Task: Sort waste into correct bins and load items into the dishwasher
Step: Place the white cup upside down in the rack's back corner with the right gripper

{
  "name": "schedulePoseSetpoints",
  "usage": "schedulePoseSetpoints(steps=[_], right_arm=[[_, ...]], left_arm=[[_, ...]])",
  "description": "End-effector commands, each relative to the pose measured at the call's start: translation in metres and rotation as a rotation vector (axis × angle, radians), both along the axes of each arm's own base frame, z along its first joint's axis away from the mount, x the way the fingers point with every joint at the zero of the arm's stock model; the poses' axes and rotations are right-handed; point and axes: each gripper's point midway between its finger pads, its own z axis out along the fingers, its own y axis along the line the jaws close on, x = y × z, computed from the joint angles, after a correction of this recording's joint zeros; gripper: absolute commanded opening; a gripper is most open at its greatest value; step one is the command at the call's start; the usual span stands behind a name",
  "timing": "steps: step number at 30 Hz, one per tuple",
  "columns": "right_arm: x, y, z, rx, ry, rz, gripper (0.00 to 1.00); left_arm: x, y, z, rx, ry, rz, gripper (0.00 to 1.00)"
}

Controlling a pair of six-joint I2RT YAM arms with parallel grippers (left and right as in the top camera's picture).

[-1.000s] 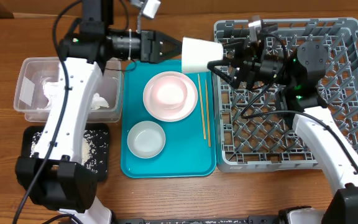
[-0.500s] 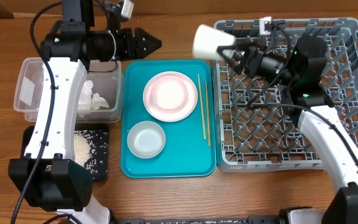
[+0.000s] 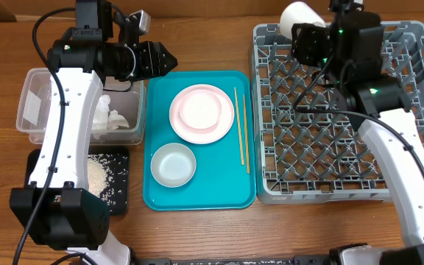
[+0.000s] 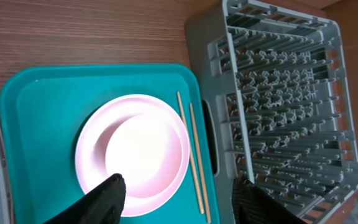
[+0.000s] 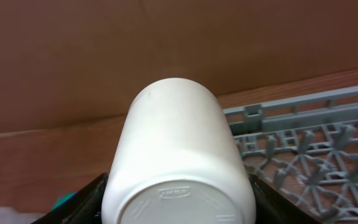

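Now R end effector [image 5: 179, 202] grips cream cup [image 5: 176, 137], over far-left corner of rack [image 3: 322, 140].

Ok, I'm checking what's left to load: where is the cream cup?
Overhead, the cream cup is at the top right, held in the right end effector over the far left corner of the dish rack.
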Motion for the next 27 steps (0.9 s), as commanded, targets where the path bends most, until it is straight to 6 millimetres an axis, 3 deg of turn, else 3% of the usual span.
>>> schedulePoseSetpoints(steps=[1,13,23,27], right_arm=[[0.015,-0.016,-0.026,-0.095,0.045,-0.071,0.61],[0.057,-0.007,-0.106,-0.162,0.13,-0.036,0.58],[0.069,-0.006,-0.125,-0.181,0.131,-0.029,0.55],[0.067,-0.018,-0.129,-0.222,0.146,-0.083,0.55]], left_arm=[[0.0,0.005,-0.003,0.024,0.008,0.014,0.57],[-0.004,0.005,-0.008,0.05,0.031,0.019,0.57],[-0.005,-0.002,-0.01,0.077,0.03,0.007,0.57],[-0.006,-0.004,-0.01,0.077,0.029,0.003,0.57]])
